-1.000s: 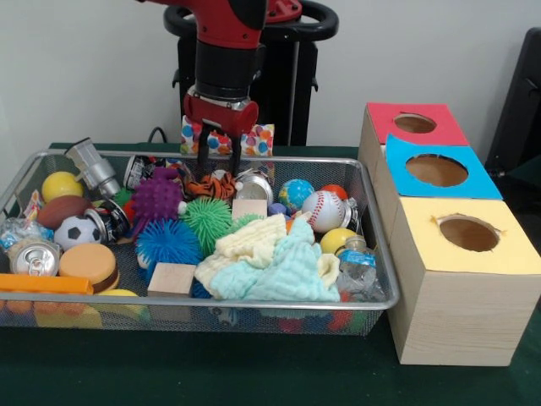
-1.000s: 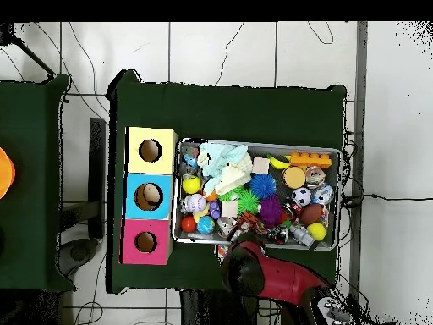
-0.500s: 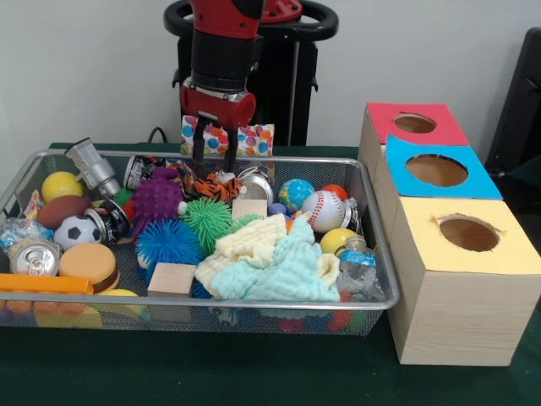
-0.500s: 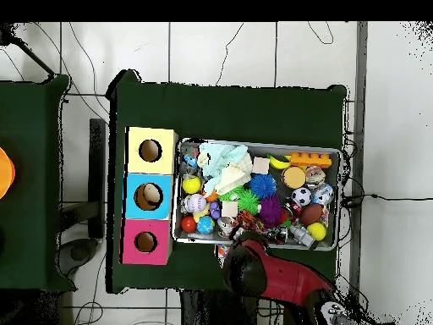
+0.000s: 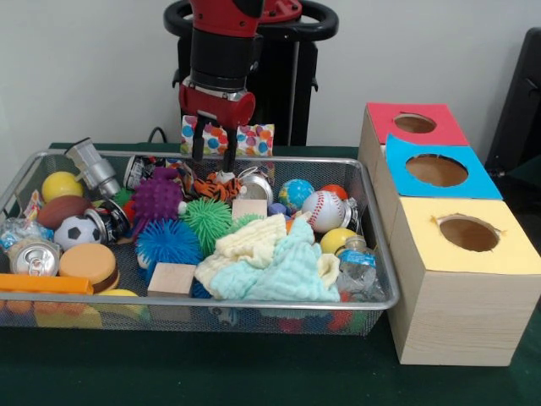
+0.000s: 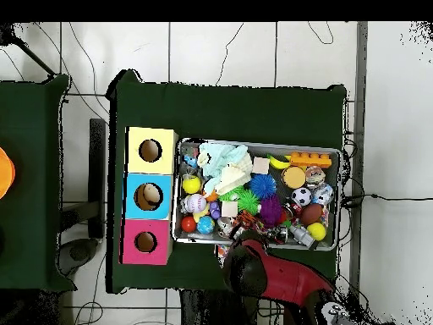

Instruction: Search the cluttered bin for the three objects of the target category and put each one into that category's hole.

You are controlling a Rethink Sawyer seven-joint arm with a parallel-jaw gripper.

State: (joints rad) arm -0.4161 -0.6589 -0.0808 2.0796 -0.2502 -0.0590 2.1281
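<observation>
My gripper (image 5: 212, 162) hangs open and empty over the back middle of the wire bin (image 5: 254, 304). It hovers just above a tiger-striped toy (image 5: 211, 185) without touching it. The bin holds a baseball (image 5: 325, 210), a globe ball (image 5: 296, 194), a soccer ball (image 5: 78, 230), spiky purple (image 5: 156, 199), green (image 5: 207, 222) and blue (image 5: 167, 241) balls, cans (image 5: 34, 256), wood blocks (image 5: 172, 278) and pale cloths (image 5: 270, 258). Beside it stand the red box (image 5: 448, 132), blue box (image 5: 482, 183) and yellow box (image 5: 439, 254), each with a round hole. In the overhead view the arm (image 6: 247, 267) hides the gripper.
A polka-dot package (image 5: 256, 139) stands behind the bin, just beyond my gripper. From overhead the bin (image 6: 340, 199) lies to the right of the yellow box (image 6: 165, 161), blue box (image 6: 165, 207) and red box (image 6: 135, 254). Green cloth covers the table (image 5: 169, 372).
My gripper hangs over the bin with nothing in it, and has hardly moved in the last half second. The objects in the bin lie as before.
</observation>
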